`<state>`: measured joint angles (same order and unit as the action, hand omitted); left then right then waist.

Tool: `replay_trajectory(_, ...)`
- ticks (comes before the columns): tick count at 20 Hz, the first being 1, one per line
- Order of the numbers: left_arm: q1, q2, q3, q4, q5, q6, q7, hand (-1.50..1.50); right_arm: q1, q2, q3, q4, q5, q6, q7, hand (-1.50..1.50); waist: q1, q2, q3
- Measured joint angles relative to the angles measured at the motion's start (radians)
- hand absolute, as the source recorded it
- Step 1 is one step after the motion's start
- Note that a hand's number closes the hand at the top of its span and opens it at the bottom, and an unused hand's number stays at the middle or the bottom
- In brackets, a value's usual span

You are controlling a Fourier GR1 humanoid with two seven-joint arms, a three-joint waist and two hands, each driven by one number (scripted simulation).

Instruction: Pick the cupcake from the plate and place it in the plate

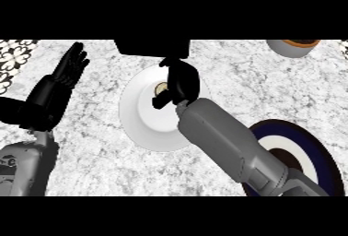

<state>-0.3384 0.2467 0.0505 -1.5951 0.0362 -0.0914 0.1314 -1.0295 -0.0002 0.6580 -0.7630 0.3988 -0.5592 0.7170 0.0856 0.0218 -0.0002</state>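
Black right hand (pixel 178 85) curled round small tan cupcake (pixel 161 87) over round white plate (pixel 139 120) (cupcake mostly hidden), so a shallow pinch could let it slip before dark-blue ringed plate (pixel 323 159) near right.

Bare counter (pixel 102 170) lies free at lower centre and right of the white plate (pixel 139 120). The left robot hand (pixel 58 85) stands at upper left; a black block (pixel 151 47) bars top centre, a bowl (pixel 291 49) the upper right.
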Motion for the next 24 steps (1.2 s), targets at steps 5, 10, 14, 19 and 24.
replay_trajectory(5,-0.025,-0.014,-0.011,0.02,-0.011,0.005,-0.003,0.0,-0.015,0.0,0.007,0.027,-0.143,-0.086,-0.112,-1.5,0.01,0.004,0.0)
replay_trajectory(10,-0.033,-0.014,-0.01,0.027,-0.012,0.002,-0.004,0.0,-0.015,0.0,-0.006,0.036,-0.237,-0.234,-0.23,-1.5,0.013,0.004,0.001)
replay_trajectory(14,-0.035,-0.002,0.011,0.038,-0.003,-0.004,-0.006,0.0,-0.005,0.0,-0.048,0.0,-0.339,-0.298,-0.332,-1.5,-0.002,0.0,0.001)
replay_trajectory(19,0.001,0.012,0.032,0.02,-0.002,-0.007,-0.009,0.0,0.029,0.0,-0.117,-0.022,-0.439,-0.336,-0.459,-1.5,-0.034,-0.01,0.001)
replay_trajectory(24,0.043,0.02,0.056,-0.001,-0.001,-0.003,-0.011,0.0,0.141,-0.038,-0.192,-0.116,-0.472,-0.306,-0.559,-1.5,-0.07,-0.019,0.001)
